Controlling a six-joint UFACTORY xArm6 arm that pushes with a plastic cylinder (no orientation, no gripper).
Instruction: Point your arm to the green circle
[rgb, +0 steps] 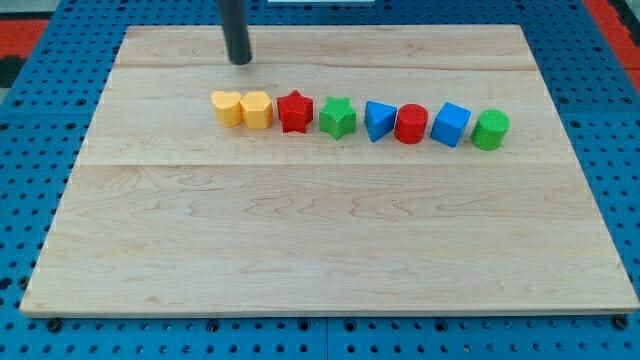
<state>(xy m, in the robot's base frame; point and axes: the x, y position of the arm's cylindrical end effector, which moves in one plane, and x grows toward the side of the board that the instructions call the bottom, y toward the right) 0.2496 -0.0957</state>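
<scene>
The tool, my tip (241, 61), is a bare rod with nothing to open or close; it rests on the surface (300, 250) above the yellow blocks (243, 109), well apart from the green circle (490, 130). The approach looks barely begun: next comes a long sweep rightward, skirting the row. The green circle, a stubby cylinder, ends the row at the view's right.

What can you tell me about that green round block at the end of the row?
The green circle is a short, solid-looking cylinder with a matte finish, resting on the wooden board. It ends the row at the view's right, beside the blue cube; whether they touch is unclear. My tip is far off toward the view's top left.
</scene>
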